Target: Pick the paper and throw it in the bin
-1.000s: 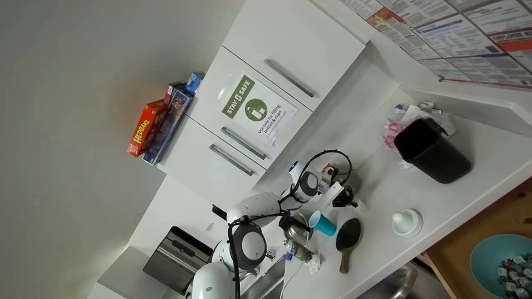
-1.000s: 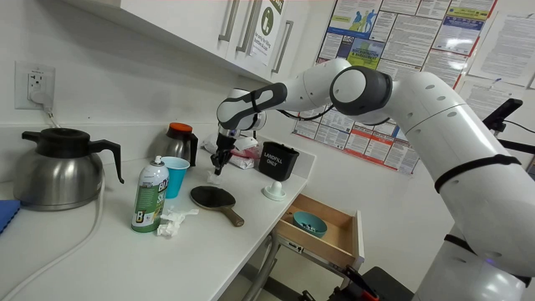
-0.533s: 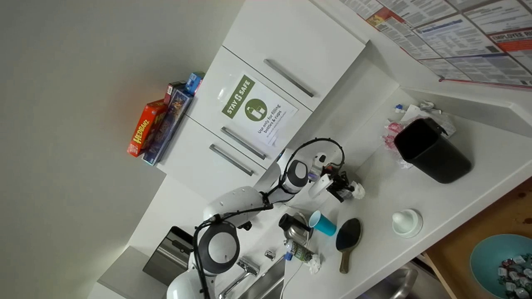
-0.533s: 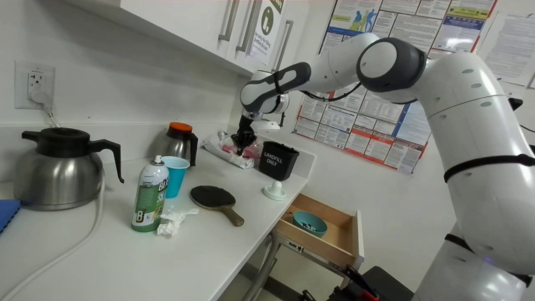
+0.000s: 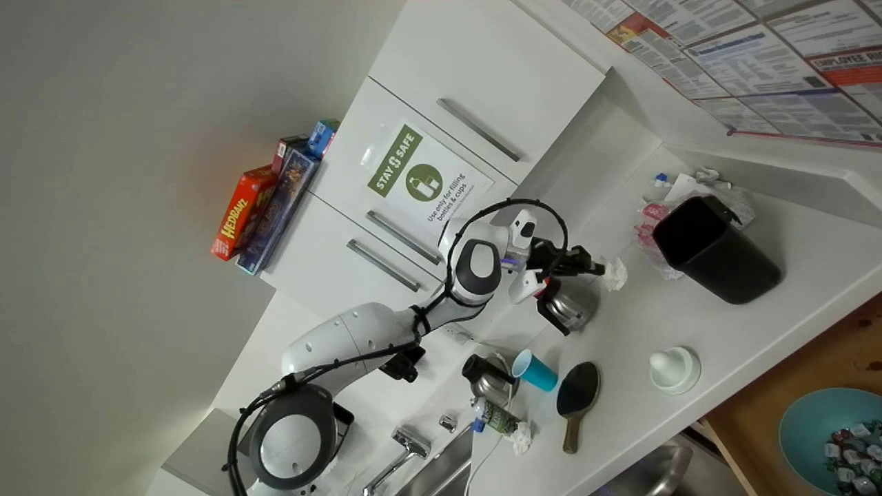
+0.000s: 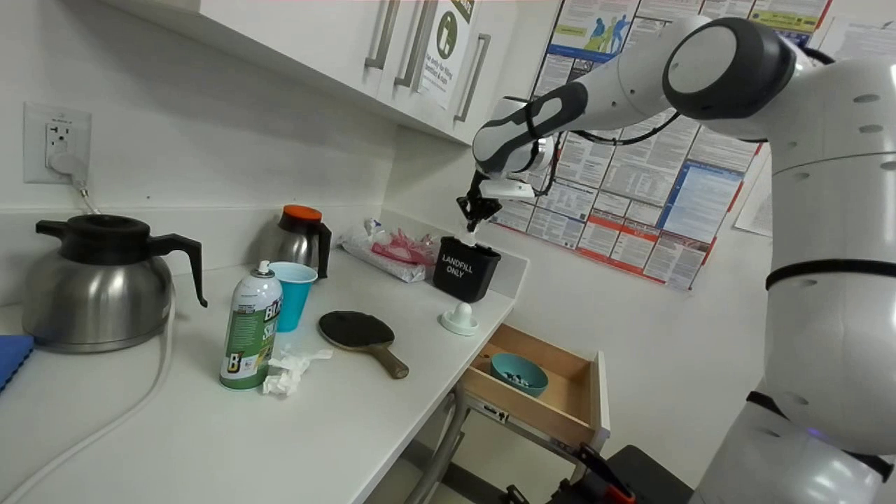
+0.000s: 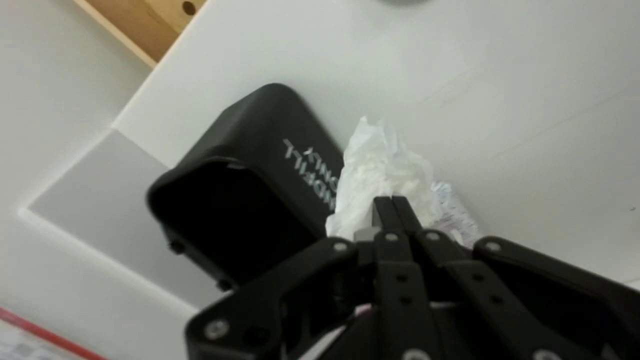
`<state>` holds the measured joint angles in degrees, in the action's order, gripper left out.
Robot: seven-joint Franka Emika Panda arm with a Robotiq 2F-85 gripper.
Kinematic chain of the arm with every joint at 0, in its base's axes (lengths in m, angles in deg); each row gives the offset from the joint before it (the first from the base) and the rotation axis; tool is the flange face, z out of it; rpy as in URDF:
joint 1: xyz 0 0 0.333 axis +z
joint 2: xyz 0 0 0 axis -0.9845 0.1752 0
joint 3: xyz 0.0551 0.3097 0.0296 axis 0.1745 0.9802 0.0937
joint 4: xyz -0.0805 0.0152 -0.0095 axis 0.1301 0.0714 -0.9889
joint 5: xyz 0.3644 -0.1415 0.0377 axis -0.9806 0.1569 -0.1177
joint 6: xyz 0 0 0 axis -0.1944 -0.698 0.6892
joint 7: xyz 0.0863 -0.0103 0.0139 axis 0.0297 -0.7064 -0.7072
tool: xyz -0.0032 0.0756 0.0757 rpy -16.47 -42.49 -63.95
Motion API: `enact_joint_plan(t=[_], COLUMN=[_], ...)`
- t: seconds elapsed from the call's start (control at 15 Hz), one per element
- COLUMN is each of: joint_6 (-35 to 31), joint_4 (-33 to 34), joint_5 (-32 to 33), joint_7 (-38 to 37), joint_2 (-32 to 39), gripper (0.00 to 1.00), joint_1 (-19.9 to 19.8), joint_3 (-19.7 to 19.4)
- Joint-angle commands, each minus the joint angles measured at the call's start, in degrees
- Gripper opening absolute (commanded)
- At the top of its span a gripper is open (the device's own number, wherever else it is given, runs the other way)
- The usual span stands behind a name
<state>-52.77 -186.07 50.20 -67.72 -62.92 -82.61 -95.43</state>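
Observation:
My gripper [image 7: 391, 200] is shut on a crumpled white paper [image 7: 372, 165], which sticks out past the fingertips. The held paper also shows in both exterior views [image 5: 615, 274] [image 6: 467, 239], raised above the counter. The black bin [image 5: 734, 269] stands upright on the counter with its mouth open. In the wrist view the bin [image 7: 270, 125] lies left of the paper, and the paper overlaps its lettered side. In an exterior view the gripper [image 6: 472, 222] appears just above the bin's rim [image 6: 465, 269]. Another crumpled white paper [image 6: 287, 374] lies on the counter beside a spray can.
A plastic bag with pink packaging [image 6: 399, 250] lies beside the bin. A white juicer-like piece [image 6: 460, 320], a dark paddle [image 6: 357, 329], a blue cup [image 6: 295, 290], the spray can [image 6: 253, 329] and a steel jug [image 6: 299, 241] stand or lie on the counter. A drawer [image 6: 553, 357] is open below.
My gripper has risen from the counter with the paper in its fingers and moved toward the bin. The other paper and the bin have not moved.

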Motion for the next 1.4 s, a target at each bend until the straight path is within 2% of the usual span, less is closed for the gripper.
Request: enact_joint_plan(t=[0.0, 0.27, 0.4, 1.07, 1.13, 1.33], joint_6=[-6.8, -11.9, -13.5, -14.7, -14.4, -14.2], joint_4=[-3.1, -1.2, 0.0, 7.6, 8.3, 10.1], joint_5=[5.4, 8.1, 7.3, 1.5, 1.0, 0.4], joint_7=[-8.3, -13.4, -14.2, -15.2, -14.9, -15.0], joint_2=[-1.8, 1.0, 2.7, 9.7, 10.0, 11.1], gripper=[0.0, 0.0, 0.0, 0.0, 0.21, 0.4], joint_1=[-0.6, -1.2, -1.4, -2.1, -2.2, -1.9], joint_3=[-3.9, -7.2, -7.7, -7.2, -7.0, -7.1])
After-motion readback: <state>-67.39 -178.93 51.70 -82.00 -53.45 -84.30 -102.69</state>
